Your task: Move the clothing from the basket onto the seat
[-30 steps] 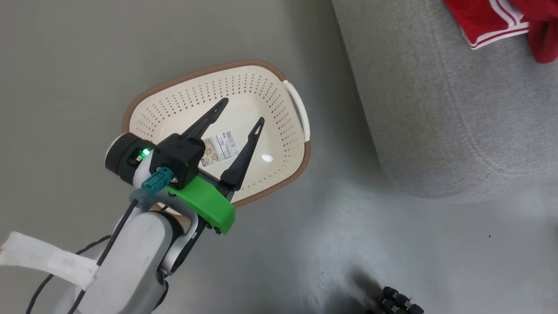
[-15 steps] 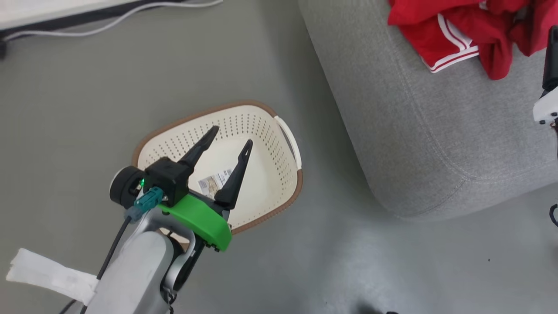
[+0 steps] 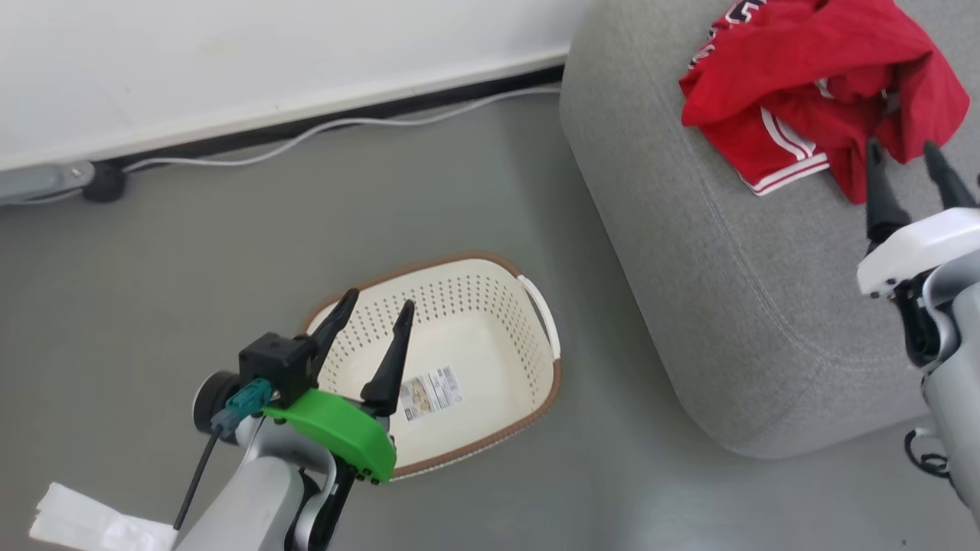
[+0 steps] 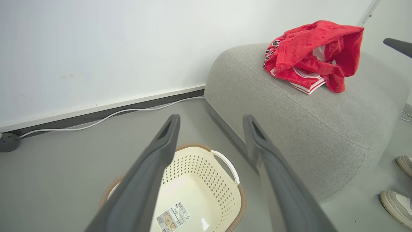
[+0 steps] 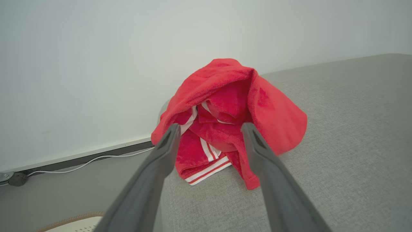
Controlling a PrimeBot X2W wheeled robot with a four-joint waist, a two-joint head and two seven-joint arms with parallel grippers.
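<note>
Red clothing (image 3: 796, 69) atop grey seat (image 3: 689, 252), striped hem toward the basket (image 3: 467, 298)

Red clothing (image 3: 811, 99) heaped on grey seat (image 3: 689, 252), cream basket (image 3: 490, 298) on floor beside it

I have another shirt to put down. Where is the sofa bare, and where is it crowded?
Bare: the near rounded end of the sofa, between the red clothing and the edge beside the basket. Crowded: the wall end, where that clothing lies with the right hand open close to it.
</note>
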